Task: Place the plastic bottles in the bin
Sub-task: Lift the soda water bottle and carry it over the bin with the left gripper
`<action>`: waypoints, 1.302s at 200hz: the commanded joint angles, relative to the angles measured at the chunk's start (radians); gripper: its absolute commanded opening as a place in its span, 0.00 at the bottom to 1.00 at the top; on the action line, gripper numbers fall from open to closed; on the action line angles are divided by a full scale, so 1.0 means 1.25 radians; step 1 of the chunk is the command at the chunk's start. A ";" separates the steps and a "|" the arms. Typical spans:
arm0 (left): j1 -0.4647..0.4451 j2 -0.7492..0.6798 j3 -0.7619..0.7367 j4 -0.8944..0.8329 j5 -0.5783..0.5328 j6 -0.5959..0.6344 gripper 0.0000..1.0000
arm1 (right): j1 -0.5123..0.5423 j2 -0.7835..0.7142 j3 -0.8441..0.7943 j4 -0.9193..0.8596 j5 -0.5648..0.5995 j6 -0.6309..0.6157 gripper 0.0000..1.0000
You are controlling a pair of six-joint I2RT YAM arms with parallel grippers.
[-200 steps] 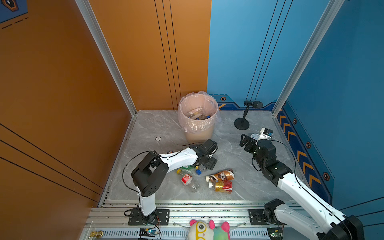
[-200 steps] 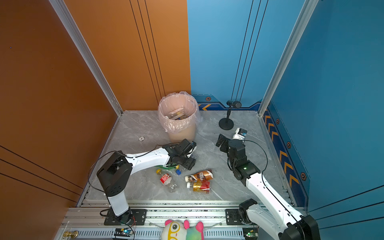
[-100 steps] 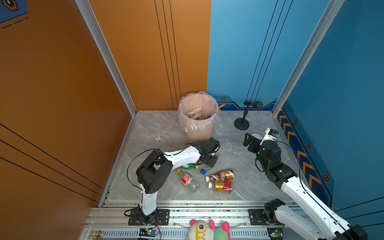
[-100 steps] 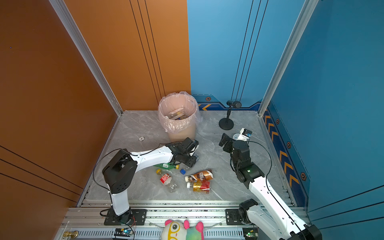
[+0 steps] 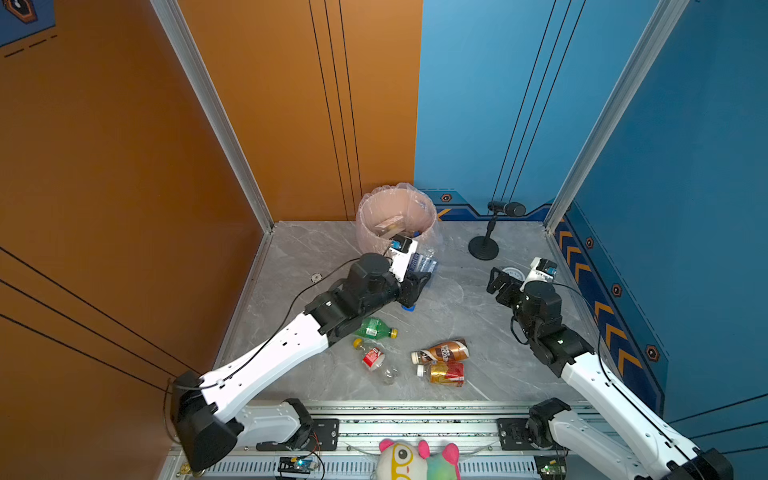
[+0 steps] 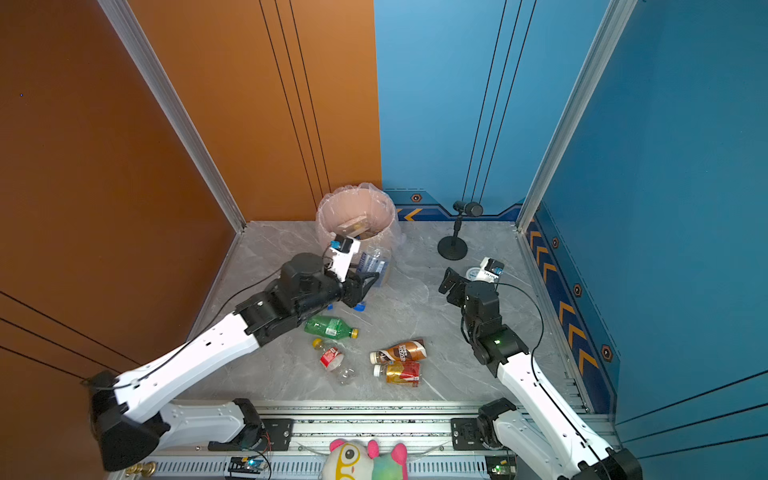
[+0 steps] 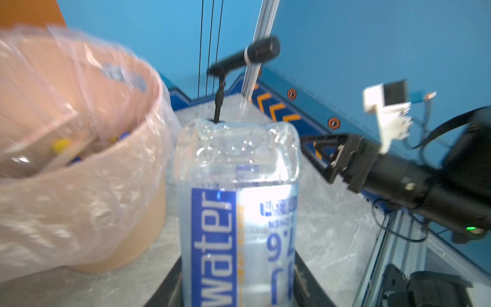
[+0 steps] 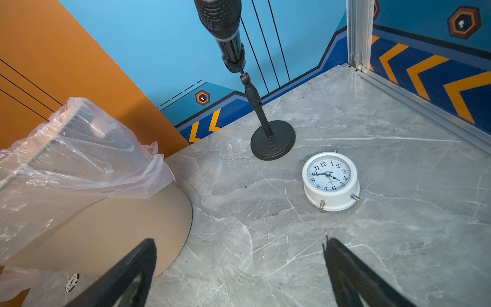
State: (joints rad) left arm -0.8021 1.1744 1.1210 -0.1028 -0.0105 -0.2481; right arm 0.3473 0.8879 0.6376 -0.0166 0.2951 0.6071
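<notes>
Left tool (image 5: 419, 277) is pinched tight on the clear water bottle (image 5: 424, 262) with the blue label. In the left wrist view the bottle (image 7: 239, 212) sticks out ahead of the jaws, base end first. It's up off the surface (image 5: 457, 303) and just beside the bin (image 5: 399, 203), outside the wall and not over the opening yet. So the job as I see it is carry and drop. I'd go up first until the base clearly tops the rim, then push forward over the middle, and only then let go. The thin bag liner (image 7: 79, 199) puffs out over the rim on this side, so coming in low would probably snag it or shove the bin. The bottle looks thin and a bit crumpled, so I'd keep the swing gentle in case it twists in the grip. Green bottle (image 5: 374, 329), red-label one (image 5: 374, 358), brown one (image 5: 444, 351) and red-gold one (image 5: 448, 373) are lying nearer the rail, waiting. Right tool (image 8: 239, 276) is spread wide and empty over by the white clock (image 8: 330, 180) and mic stand (image 8: 272, 141), well apart from the drop path, so I'd leave it parked.
</notes>
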 commanded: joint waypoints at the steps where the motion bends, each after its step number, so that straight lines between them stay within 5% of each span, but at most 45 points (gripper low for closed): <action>1: 0.023 -0.027 -0.044 0.040 -0.070 0.033 0.39 | -0.005 0.013 -0.008 0.005 -0.019 0.013 1.00; 72: 0.157 -0.013 0.105 0.026 -0.034 0.086 0.36 | -0.005 0.023 -0.002 0.017 -0.030 0.022 1.00; 143: 0.309 0.310 0.442 -0.024 0.062 0.108 0.37 | -0.010 -0.014 -0.006 -0.009 -0.017 0.014 1.00; 196: 0.323 0.506 0.637 -0.135 0.074 0.127 0.36 | -0.027 -0.060 -0.022 -0.041 -0.014 0.010 1.00; 242: 0.327 0.536 0.651 -0.154 0.052 0.139 0.37 | -0.039 -0.075 -0.032 -0.047 -0.019 0.014 1.00; 260: 0.329 0.534 0.652 -0.163 0.053 0.139 0.49 | -0.041 -0.071 -0.030 -0.047 -0.025 0.020 1.00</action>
State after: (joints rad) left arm -0.3992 1.8500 1.8919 -0.2886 0.0559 -0.0937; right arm 0.3038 0.8055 0.6117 -0.0479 0.2653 0.6262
